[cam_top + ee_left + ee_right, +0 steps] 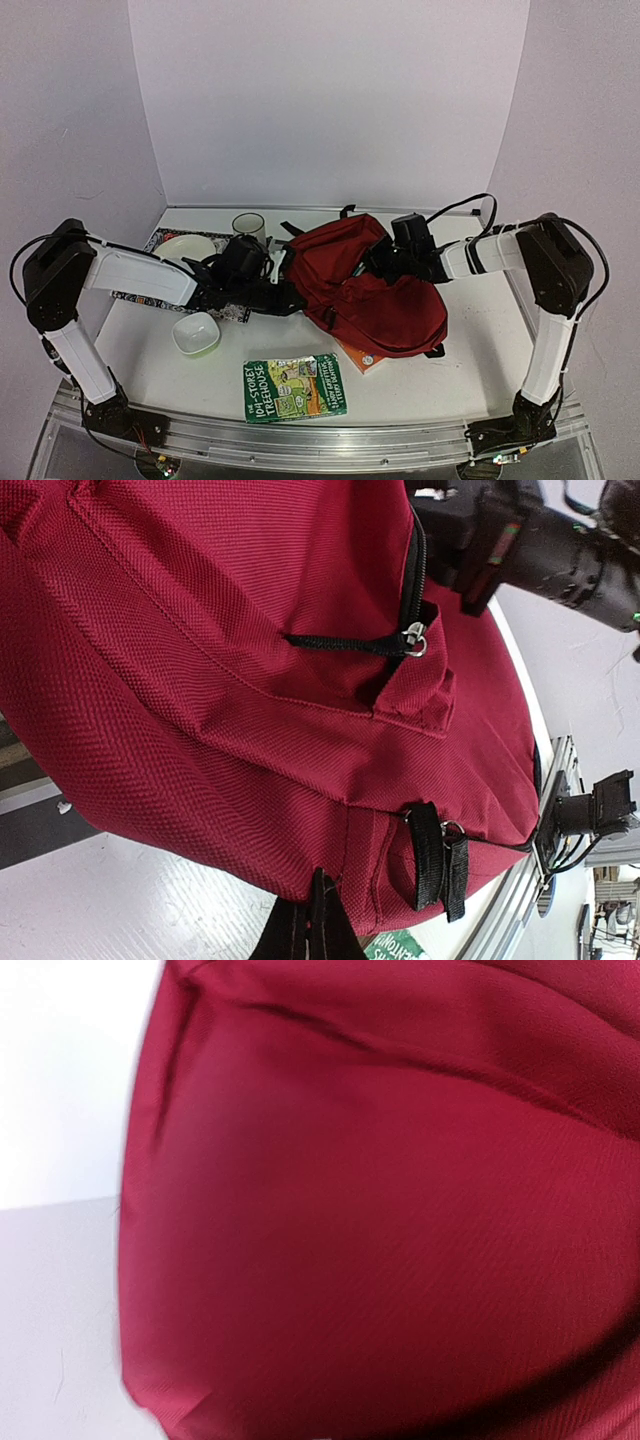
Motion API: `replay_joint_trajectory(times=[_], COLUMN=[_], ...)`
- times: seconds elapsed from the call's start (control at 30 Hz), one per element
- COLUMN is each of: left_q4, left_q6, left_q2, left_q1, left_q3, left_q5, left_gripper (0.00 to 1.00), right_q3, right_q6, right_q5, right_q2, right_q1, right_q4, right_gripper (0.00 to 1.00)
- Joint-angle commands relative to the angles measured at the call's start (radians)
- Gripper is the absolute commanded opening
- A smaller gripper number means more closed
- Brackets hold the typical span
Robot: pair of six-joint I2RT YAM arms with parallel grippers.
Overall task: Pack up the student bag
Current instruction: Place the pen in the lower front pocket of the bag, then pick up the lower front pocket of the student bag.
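Top external view has the student bag (pixel 385 300) slumped between the two arms, and we read its long axis as a diagonal. One end lies just ahead of the left gripper (pixel 283 292), and the other bulges past the right gripper (pixel 385 262) toward the bases. Both grippers are at the cloth, so the bag is directly in front of each set of tips.

Left wrist view shows us the left gripper's fingers (pixel 313 928) drawn together to a dark point against the bag's lower seam. We cannot tell whether a fold of fabric is pinched between them. Up and ahead of those tips sits a zipper pull (pixel 415 640) at the end of a black zip line that looks open. The right arm (pixel 520 540) hangs just beyond that pull, so we judge the right gripper the nearer one to it.

Right wrist view gives us red cloth filling most of the lens. No fingers show, so we cannot tell whether the right gripper is apart, together or clamped on the bag.

A green book (pixel 295 388) lies well off to the left gripper's side, toward the bases, outside the bag. We judge the packing barely begun. The coming move does not turn on drawing that zip open, since the bag is open already.
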Motion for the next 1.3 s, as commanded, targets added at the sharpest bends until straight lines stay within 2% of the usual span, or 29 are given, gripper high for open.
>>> replay_joint_trajectory(times=[0.0,0.07,0.2,0.4,0.63,0.8,1.03,1.27], left_q4=[0.030,0.031,0.031,0.032,0.032,0.037,0.054,0.111], left_q6=[0.015,0.013,0.009,0.003,0.000,-0.011,-0.031,-0.044], left_q2=[-0.065,-0.066,-0.068,-0.077,-0.075,-0.073,-0.079,-0.071], left_q1=[-0.013,-0.013,-0.013,-0.013,-0.013,-0.013,-0.013,-0.013], left_q3=[-0.011,-0.014,-0.016,-0.022,-0.019,-0.021,-0.032,-0.059], left_q5=[0.032,0.029,0.020,-0.009,-0.023,-0.030,-0.027,0.007], left_gripper=[0.00,0.00,0.00,0.00,0.00,0.00,0.00,0.00], right_q3=[-0.006,-0.002,-0.017,-0.046,-0.062,0.044,0.297,0.544], right_q6=[0.047,0.039,-0.001,-0.171,-0.364,-0.569,-0.944,-1.185], right_q5=[0.059,0.052,0.009,-0.003,-0.003,0.051,0.175,0.246], right_q2=[0.046,0.049,0.012,-0.122,-0.259,-0.296,-0.199,-0.006], right_q1=[0.018,0.025,0.027,0.028,0.031,0.087,0.224,0.309], right_q4=[0.135,0.150,0.142,-0.082,-0.354,-0.592,-0.865,-1.063], right_gripper=[0.02,0.09,0.32,0.49,0.55,0.56,0.60,0.58])
